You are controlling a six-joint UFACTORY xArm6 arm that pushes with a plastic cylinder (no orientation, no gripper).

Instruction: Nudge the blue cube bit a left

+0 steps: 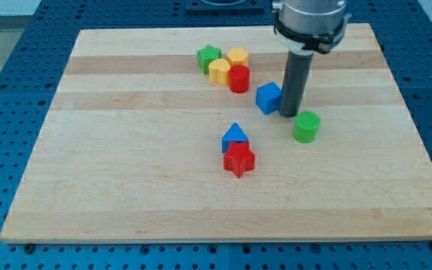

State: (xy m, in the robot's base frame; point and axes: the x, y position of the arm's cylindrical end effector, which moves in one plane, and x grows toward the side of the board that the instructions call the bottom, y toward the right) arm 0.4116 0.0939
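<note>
The blue cube (268,97) sits on the wooden board (126,180), right of centre. My tip (289,115) stands right next to the cube's right side, touching or nearly touching it. The dark rod rises from there to the arm's head at the view's top.
A green cylinder (306,127) stands just right of and below my tip. A green star (209,58), a yellow hexagon (237,57), a yellow block (219,70) and a red cylinder (239,78) cluster up-left of the cube. A blue triangle (235,136) and a red star (239,159) lie below centre.
</note>
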